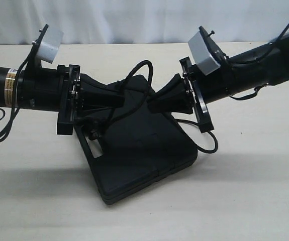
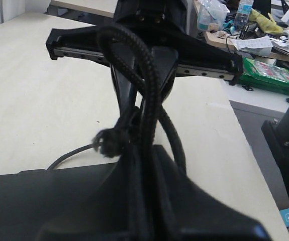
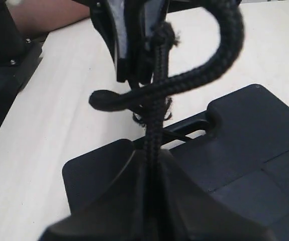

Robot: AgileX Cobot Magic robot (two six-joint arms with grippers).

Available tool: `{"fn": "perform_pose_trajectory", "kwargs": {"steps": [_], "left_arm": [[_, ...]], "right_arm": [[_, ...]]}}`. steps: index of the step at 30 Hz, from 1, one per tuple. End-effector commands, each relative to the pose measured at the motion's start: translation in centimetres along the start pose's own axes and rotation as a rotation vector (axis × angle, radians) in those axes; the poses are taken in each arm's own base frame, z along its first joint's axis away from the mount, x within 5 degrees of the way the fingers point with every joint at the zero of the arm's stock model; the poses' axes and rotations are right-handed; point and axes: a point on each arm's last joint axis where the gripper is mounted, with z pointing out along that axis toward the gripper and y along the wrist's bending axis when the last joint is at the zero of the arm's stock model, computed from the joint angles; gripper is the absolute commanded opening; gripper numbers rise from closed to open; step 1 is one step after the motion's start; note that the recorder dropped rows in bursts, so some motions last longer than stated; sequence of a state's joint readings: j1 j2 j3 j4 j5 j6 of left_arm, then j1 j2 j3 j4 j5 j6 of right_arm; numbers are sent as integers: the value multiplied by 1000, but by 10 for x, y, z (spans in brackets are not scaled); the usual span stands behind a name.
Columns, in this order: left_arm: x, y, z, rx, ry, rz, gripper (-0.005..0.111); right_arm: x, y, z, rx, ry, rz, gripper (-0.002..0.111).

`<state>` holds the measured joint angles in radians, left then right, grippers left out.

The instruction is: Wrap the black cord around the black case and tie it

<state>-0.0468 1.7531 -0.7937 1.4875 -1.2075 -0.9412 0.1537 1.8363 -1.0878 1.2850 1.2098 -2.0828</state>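
The black case [image 1: 149, 155] lies flat on the pale table, skewed, with its handle slot [image 3: 184, 131] toward the grippers. Both grippers hover over its far half, tip to tip. My left gripper [image 1: 130, 98] is shut on the black cord [image 2: 145, 95], whose frayed tuft [image 2: 109, 141] hangs just beyond the jaws. My right gripper [image 1: 152, 104] is likewise shut on the black cord [image 3: 157, 108], which runs straight from its jaws to the left gripper [image 3: 134, 45] opposite. A slack loop of cord [image 1: 140, 66] arches above the two tips. The crossing between the tips is too tangled to read.
A thin black strand [image 1: 212, 145] curls on the table at the case's right edge, under the right arm. Bare table [image 1: 245, 201] lies in front and at both sides. Off the table's far edge, a cluttered desk [image 2: 265, 50] shows in the left wrist view.
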Motion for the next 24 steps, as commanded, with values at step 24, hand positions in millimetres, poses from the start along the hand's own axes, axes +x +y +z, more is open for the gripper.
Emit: {"fn": "perform_pose_trajectory", "kwargs": {"steps": [24], "left_arm": [[-7, 41, -34, -76, 23, -373, 0]], "right_arm": [[18, -24, -10, 70, -43, 42, 4]]}}
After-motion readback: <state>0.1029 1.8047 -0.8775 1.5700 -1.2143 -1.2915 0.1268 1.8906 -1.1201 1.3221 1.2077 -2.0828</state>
